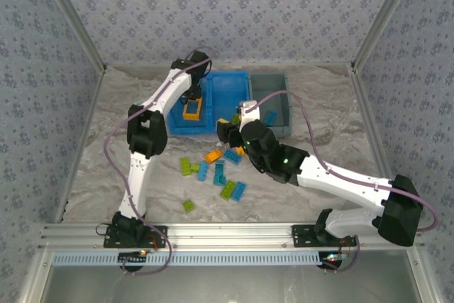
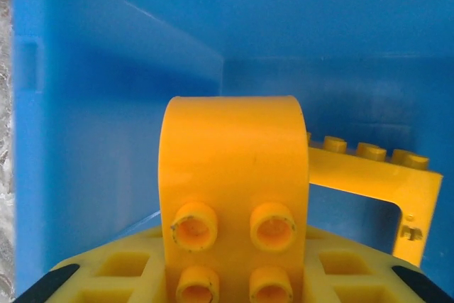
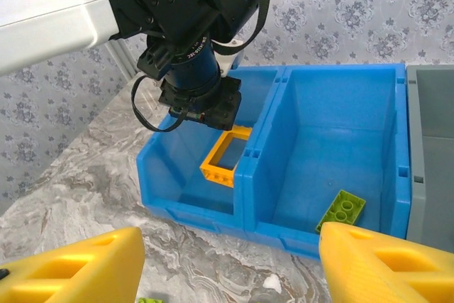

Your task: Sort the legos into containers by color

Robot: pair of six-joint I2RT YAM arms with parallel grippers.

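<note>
My left gripper hangs inside the left compartment of the blue bin, shut on an orange brick that stands studs-forward between its yellow fingers. The open orange frame lies in that compartment beside it. A lime green brick rests in the right compartment. My right gripper hovers open over the table just in front of the blue bin, with nothing between its fingers. Loose legos in green, blue and orange lie scattered on the table. The grey bin holds a light blue brick.
The marble table is walled by patterned panels on three sides. A bit of green brick shows on the table under my right gripper. Of the two grippers, only the right is near the bin's front wall.
</note>
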